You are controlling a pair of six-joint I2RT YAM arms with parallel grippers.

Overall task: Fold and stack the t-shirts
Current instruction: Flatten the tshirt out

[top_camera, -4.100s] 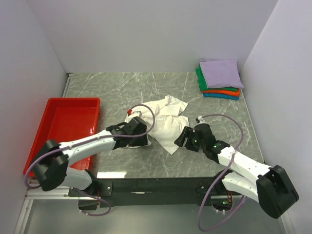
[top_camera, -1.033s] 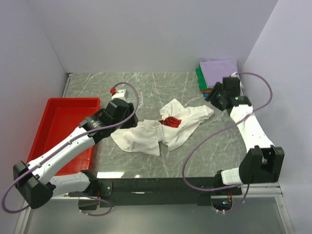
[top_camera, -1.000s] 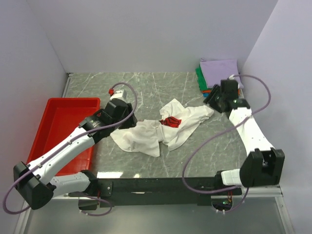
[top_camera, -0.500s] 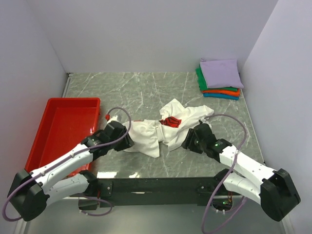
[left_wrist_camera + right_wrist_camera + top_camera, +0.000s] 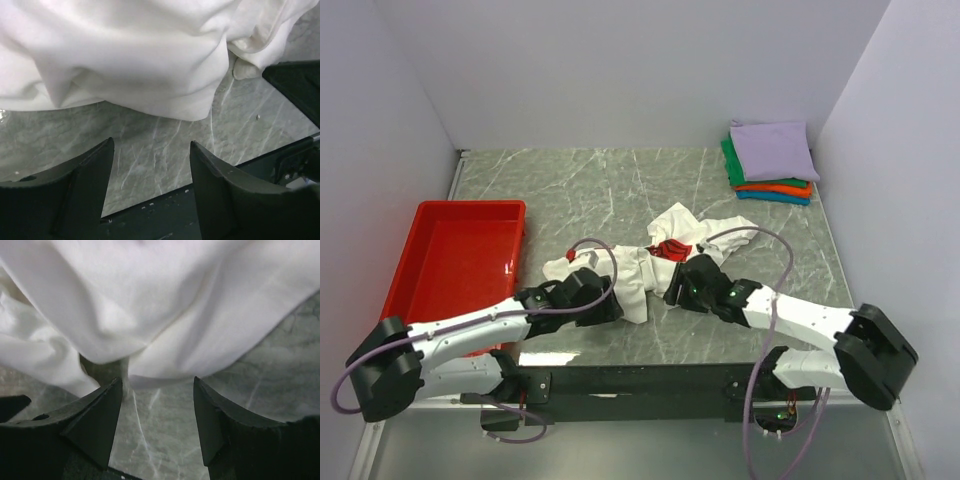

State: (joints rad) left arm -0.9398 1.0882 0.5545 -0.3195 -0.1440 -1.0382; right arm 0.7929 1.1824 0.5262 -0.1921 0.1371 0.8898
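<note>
Both claws were spread open and empty. The left gripper (image 5: 150, 150) and right gripper (image 5: 157, 385) sat low at the near edge of the crumpled white t-shirt (image 5: 620, 268), cloth just ahead of their fingers. It lay on a grey marble table (image 5: 570, 185), red tray (image 5: 470, 205) on the left, folded tees (image 5: 770, 160) in the far right corner, pale walls around.

Plain white walls (image 5: 620, 70) enclose a grey-green marbled tabletop (image 5: 570, 180) with a black near edge.

Both arms stretch low and inward, left gripper (image 5: 150, 150) and right gripper (image 5: 157, 385) with jaws spread.
</note>
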